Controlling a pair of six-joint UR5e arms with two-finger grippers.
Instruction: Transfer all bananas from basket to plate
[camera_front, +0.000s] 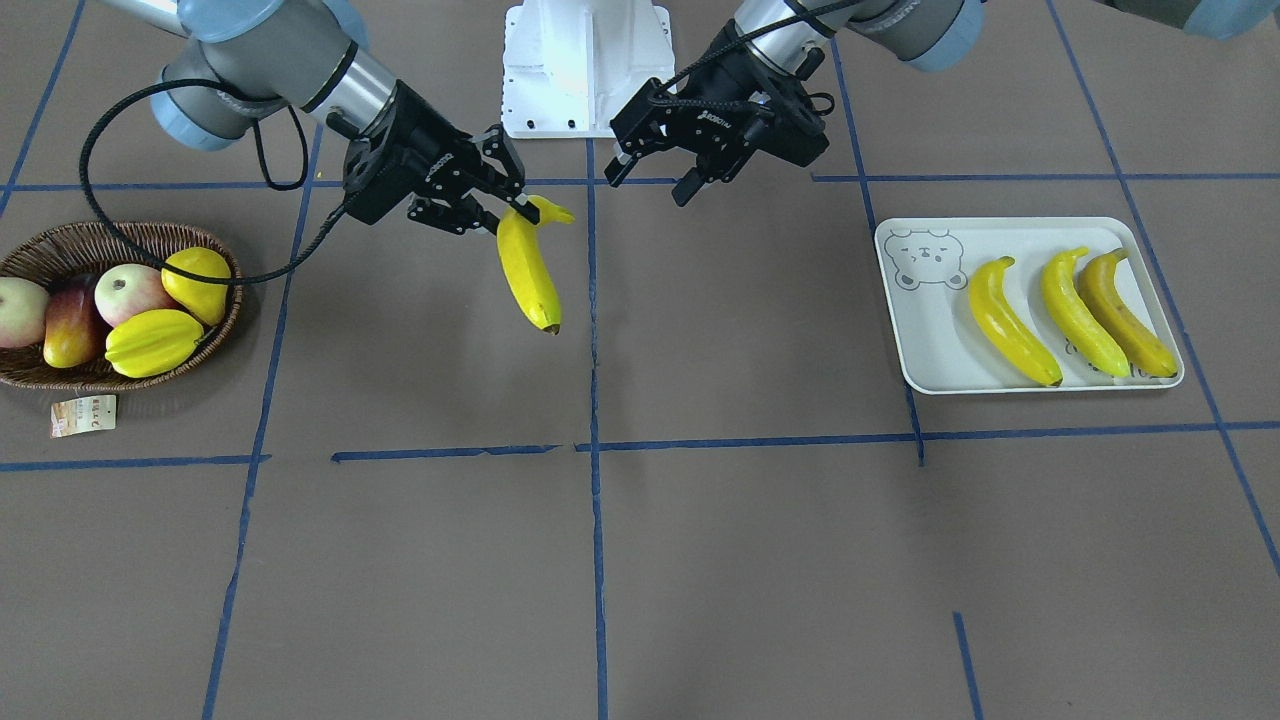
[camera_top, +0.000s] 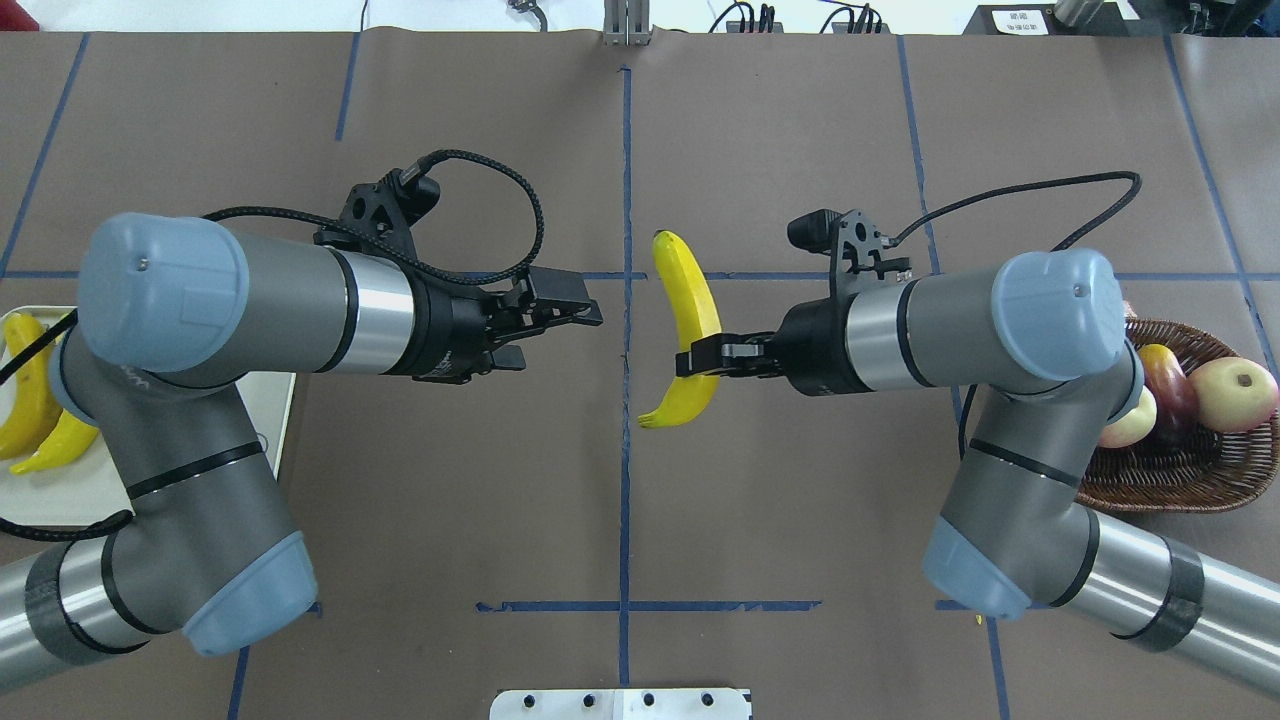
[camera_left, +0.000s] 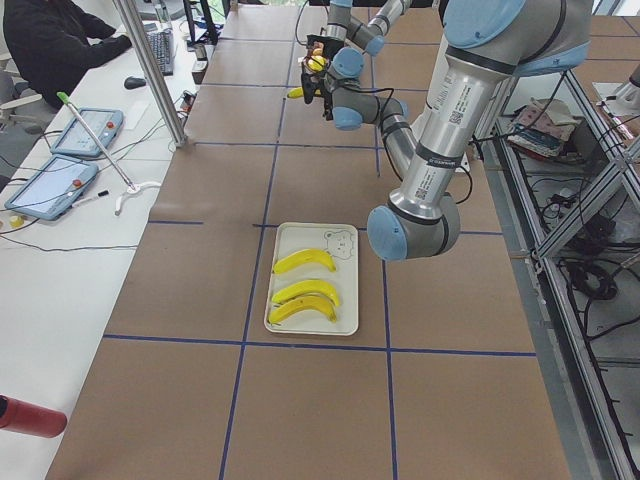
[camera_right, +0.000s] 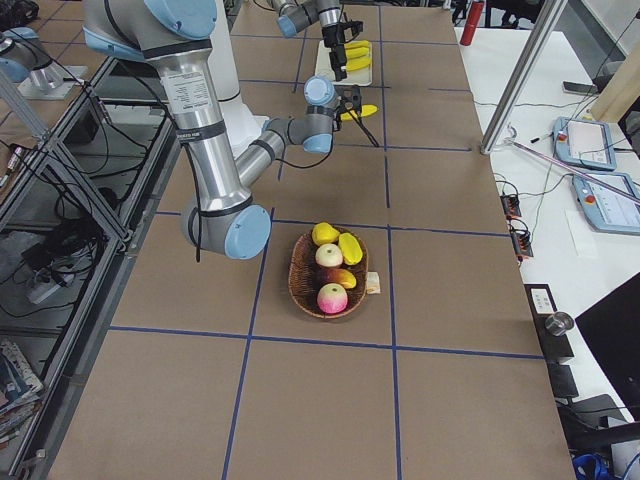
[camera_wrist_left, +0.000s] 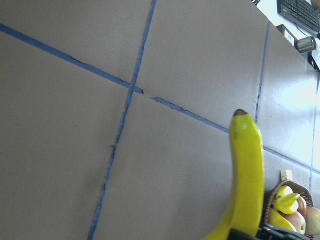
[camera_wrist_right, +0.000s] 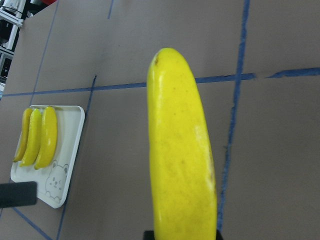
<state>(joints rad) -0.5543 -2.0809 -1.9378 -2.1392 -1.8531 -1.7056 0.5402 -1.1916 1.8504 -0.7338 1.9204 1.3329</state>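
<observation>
Front view: the right claw (camera_front: 515, 205) is clamped near the stem of the held banana (camera_front: 530, 275), over the mid-worktop (camera_front: 700, 550) between basket (camera_front: 60, 245) and plate (camera_front: 925, 330). The left claw (camera_front: 650, 180) has its fingers apart and is empty. The print on the basket's paper tag (camera_front: 84, 415) is too small to read.
Overhead: the held banana's long axis runs away from the robot, dark tip farthest.
Left wrist: that tip, much of the banana's body and the basket of fruit show.
Right wrist: the plate's bear face (camera_wrist_right: 54, 181) sits beside three bananas (camera_wrist_right: 35, 137) lying parallel; the lettering is unreadable.
</observation>
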